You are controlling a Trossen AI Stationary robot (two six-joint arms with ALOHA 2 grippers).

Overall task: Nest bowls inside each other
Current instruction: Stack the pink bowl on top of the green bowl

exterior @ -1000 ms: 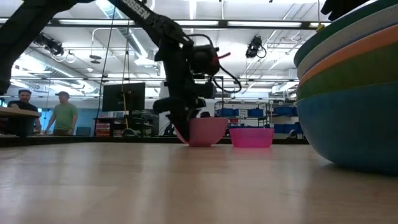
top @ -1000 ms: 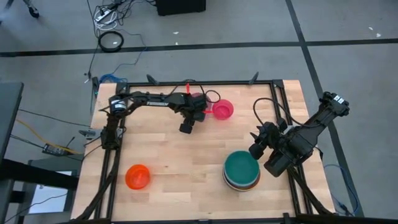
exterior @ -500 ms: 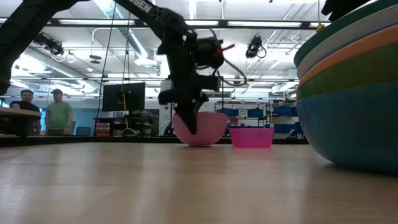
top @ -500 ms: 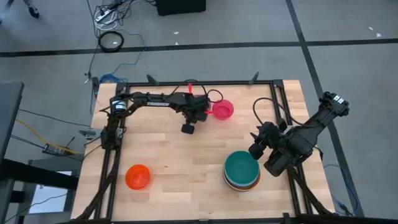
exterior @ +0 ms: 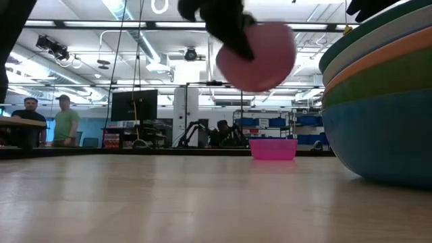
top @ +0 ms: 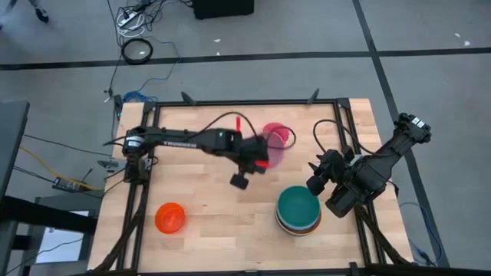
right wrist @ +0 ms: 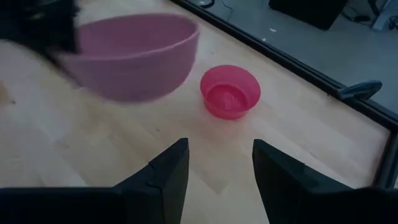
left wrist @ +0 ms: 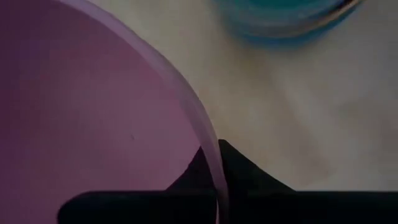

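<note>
My left gripper (top: 263, 159) is shut on a pale pink bowl (top: 277, 155) and holds it in the air over the table's middle; the low view shows the bowl (exterior: 260, 57) high above the wood. A small magenta bowl (top: 281, 132) stands on its base just beyond it, at the far edge. A stack of bowls (top: 298, 211) with a teal one on top sits at the near right. An orange-red bowl (top: 169, 218) rests at the near left. My right gripper (right wrist: 217, 168) hangs open beside the stack, with nothing between its fingers. My left gripper grips the pink bowl's rim (left wrist: 210, 155), one finger (left wrist: 194, 171) inside the bowl and one (left wrist: 245, 171) outside against its wall. It comes at the rim slanting down from the table's left. The bowl (right wrist: 130, 56) is lifted clear, mouth up and slightly tilted.
Bare wood lies between the stack and the orange-red bowl. The black frame rail (right wrist: 298, 68) runs along the far edge behind the magenta bowl. People stand far off in the room (exterior: 64, 125) beyond the table.
My left gripper has shut on the pink bowl's rim, then risen and swung toward the table's right and near side, toward the stack. The pink bowl, which stood next to the magenta bowl, is now lifted clear of the table.
</note>
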